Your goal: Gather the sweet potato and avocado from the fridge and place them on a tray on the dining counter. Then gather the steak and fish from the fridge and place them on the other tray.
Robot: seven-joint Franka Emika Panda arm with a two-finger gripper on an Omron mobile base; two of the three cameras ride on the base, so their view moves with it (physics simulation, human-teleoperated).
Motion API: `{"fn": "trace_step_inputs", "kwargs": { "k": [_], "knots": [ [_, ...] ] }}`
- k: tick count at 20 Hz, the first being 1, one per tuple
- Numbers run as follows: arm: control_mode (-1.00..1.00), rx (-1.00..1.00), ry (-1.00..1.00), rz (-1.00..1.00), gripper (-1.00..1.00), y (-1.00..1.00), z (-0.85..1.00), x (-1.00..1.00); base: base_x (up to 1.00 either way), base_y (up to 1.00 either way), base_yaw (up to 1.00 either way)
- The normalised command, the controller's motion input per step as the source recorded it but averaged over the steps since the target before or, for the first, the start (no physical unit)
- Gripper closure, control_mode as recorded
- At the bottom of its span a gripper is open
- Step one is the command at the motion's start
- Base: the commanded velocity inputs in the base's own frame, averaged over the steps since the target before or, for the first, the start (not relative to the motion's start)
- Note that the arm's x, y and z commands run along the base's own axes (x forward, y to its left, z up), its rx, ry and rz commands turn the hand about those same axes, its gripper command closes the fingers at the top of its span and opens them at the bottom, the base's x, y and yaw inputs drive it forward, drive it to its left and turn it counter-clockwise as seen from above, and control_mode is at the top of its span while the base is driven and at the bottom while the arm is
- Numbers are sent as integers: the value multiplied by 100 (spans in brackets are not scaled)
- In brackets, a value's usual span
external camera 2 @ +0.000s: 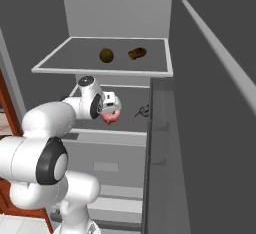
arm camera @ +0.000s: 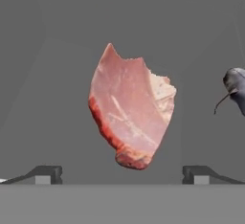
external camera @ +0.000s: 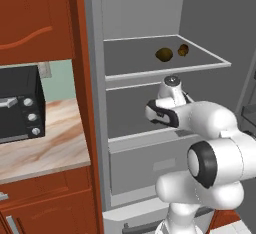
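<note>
Grey shelves of the open fridge [external camera: 145,8] fill the scene, with a toaster oven [external camera: 20,105] on the wall counter at 9 o'clock of it. On the upper shelf lie the avocado [external camera: 164,54] and, at its 3 o'clock, the sweet potato [external camera: 183,50]. The gripper [arm camera: 122,174] reaches over the lower shelf, fingers spread wide, holding nothing, with the steak [arm camera: 130,109] centred between them at 12 o'clock. The fish [arm camera: 233,88] lies at the steak's 3 o'clock, near but apart. Risk: the steak looks thin and flat, so closing too high could skim over it, and a push could slide it toward the fish.
</note>
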Motion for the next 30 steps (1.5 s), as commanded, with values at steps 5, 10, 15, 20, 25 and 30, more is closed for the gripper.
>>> {"fn": "trace_step_inputs", "kwargs": {
  "k": [5, 10, 15, 20, 25, 30],
  "knots": [
    [-100, 0, 0, 1, -100, 0, -19, 30, 0, 0, 0],
    [-100, 0, 3, 0, -100, 0, -22, 31, 0, 0, 0],
    [-100, 0, 5, 0, -100, 0, -25, 33, 0, 0, 0],
    [-100, 0, 6, 0, -100, 0, -28, 28, 0, 0, 0],
    [-100, 0, 7, 0, -100, -5, -25, 23, 0, 0, 0],
    [-100, 1, 4, 2, -100, -24, -29, 13, 0, 0, 0]
  ]
}}
